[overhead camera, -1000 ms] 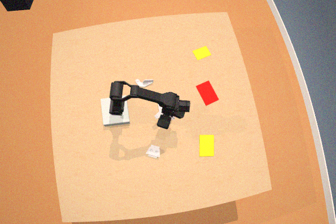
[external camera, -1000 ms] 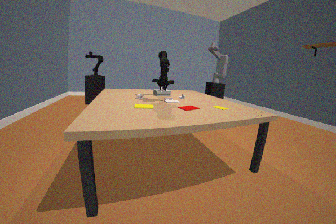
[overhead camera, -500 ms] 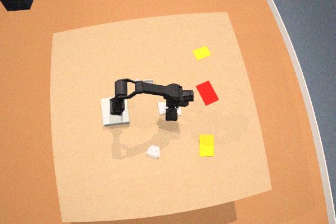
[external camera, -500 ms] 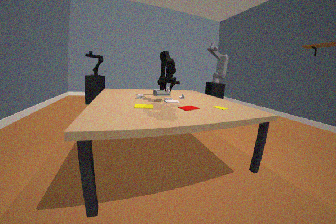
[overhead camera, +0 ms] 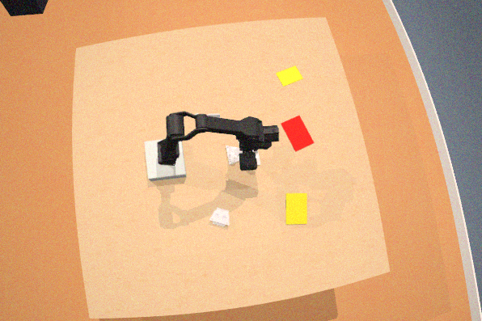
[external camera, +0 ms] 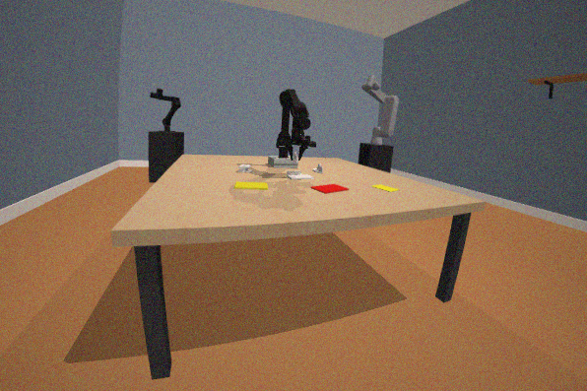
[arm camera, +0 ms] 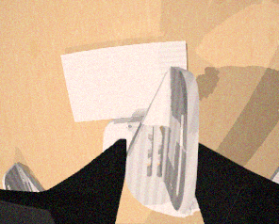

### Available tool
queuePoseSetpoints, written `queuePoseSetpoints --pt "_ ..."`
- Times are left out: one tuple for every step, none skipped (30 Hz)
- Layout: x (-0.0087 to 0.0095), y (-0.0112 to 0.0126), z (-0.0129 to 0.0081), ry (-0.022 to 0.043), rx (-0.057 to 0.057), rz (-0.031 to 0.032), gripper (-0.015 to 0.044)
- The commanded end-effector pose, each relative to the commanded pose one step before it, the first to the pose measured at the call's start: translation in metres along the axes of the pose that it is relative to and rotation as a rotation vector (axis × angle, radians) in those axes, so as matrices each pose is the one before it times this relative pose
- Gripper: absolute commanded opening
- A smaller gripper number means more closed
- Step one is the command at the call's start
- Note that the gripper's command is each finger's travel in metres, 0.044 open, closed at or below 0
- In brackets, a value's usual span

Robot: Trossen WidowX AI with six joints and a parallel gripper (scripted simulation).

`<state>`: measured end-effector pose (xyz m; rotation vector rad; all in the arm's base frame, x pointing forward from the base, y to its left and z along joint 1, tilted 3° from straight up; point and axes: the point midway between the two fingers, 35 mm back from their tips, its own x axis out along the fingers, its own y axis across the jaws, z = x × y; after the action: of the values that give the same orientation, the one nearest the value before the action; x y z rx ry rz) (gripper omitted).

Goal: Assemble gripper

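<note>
Top view: The pincer [overhead camera: 248, 160] [external camera: 295, 159] [arm camera: 156, 146] is over the white base piece [overhead camera: 232, 155] [external camera: 301, 177] [arm camera: 113, 85], partly hiding it. A small white part [overhead camera: 220, 217] [external camera: 244, 168] lies apart on the worktop [overhead camera: 162, 258] [external camera: 295, 218] [arm camera: 28, 94].

Exterior view: The pincer points down, gripping a pale piece [external camera: 296, 156] [arm camera: 151, 174] above the worktop.

Wrist view: The pincer grasps this slotted, curved piece upright between black fingers; it overlaps the base piece in view. Whether they touch, I cannot tell.
</note>
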<state>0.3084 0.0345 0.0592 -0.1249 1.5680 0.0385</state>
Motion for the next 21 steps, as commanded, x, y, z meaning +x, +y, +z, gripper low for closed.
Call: queuePoseSetpoints --pt "0.00011 0.00083 -0.0005 0.00321 -0.0049 0.00386 0.0134" --pt "0.0 0.0 0.0 0.0 0.0 0.0 0.0134" --pt "0.0 0.0 0.00001 0.0 0.0031 0.0 0.0134" --pt "-0.00001 0.0 0.00002 0.0 0.0076 0.0 0.0134" --pt "0.0 0.0 0.00001 0.0 0.0031 0.0 0.0134" --pt "0.0 0.0 0.0 0.0 0.0 0.0 0.0134" --pt "0.0 0.0 0.0 0.0 0.0 0.0 0.0134" --pt "0.0 0.0 0.0 0.0 0.0 0.0 0.0134" --pt "0.0 0.0 0.0 0.0 0.0 0.0 0.0134" --pt "0.0 0.0 0.0 0.0 0.0 0.0 0.0134" --pt "0.0 0.0 0.0 0.0 0.0 0.0 0.0134" --pt "0.0 0.0 0.0 0.0 0.0 0.0 0.0134" --pt "0.0 0.0 0.0 0.0 0.0 0.0 0.0134" --pt "0.0 0.00049 0.00008 -0.00001 0.0 0.00004 0.0134" --pt "-0.00001 0.00148 0.00024 -0.00003 0.0 0.00013 0.0134" --pt "-0.00002 0.00248 0.00039 -0.00004 0.0 0.00022 0.0134" --pt "-0.00002 0.00311 0.00046 -0.00005 0.0 0.00027 0.0134" --pt "-0.00002 0.00313 0.00043 -0.00004 0.0 0.00027 0.0134" --pt "-0.00001 0.00314 0.0004 -0.00004 0.0 0.00026 0.0134" --pt "-0.00001 0.00315 0.00036 -0.00003 0.0 0.00026 0.0134" --pt "-0.00001 0.00316 0.00033 -0.00002 0.0 0.00025 0.0134"
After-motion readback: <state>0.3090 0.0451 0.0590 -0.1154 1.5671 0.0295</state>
